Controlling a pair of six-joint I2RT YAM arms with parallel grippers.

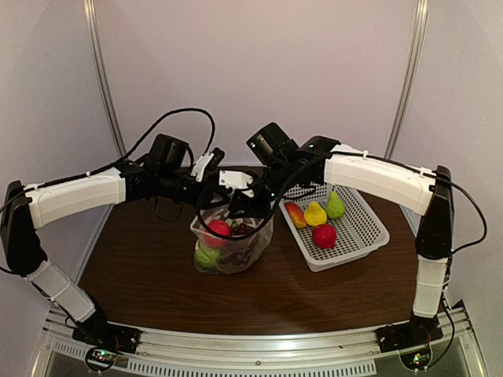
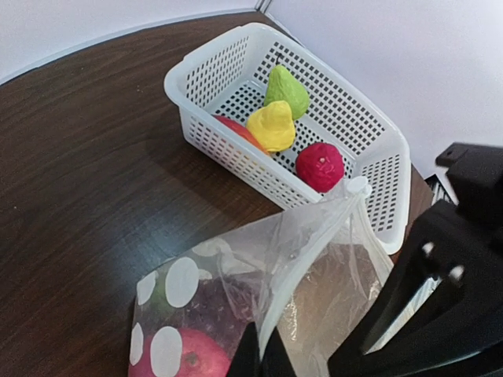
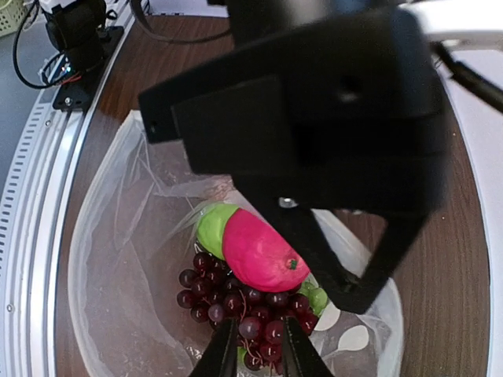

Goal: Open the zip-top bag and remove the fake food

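The left pincer [image 2: 262, 355] is pressed together on the rim of the zip-top bag [image 3: 118, 259], lifting one wall upward. That grip seems meant to hold the mouth wide so the other arm can reach in without the film folding over. The bag stands on the desk [image 2: 94, 173] directly below both pincers, its mouth gaping. The right pincer [image 3: 257, 349] hangs inside that opening with its fingers spread, the tips by the purple grape bunch [image 3: 228, 298]. Whether they touch the grapes I cannot tell. Beyond its tips lie a red piece [image 3: 255, 255] and a green piece [image 3: 214, 226] of the fake food, stacked on the grapes. It looks lined up to take the bunch, perhaps because that lies nearest the tips. Beyond the left pincer, well clear of the bag, sits the white basket [image 2: 236, 149]. It holds a green pear [image 2: 285, 88], a yellow fruit [image 2: 272, 126], a red ball [image 2: 320, 166] and an orange-red piece [image 2: 236, 129]. By this showing the emptying is about half done.
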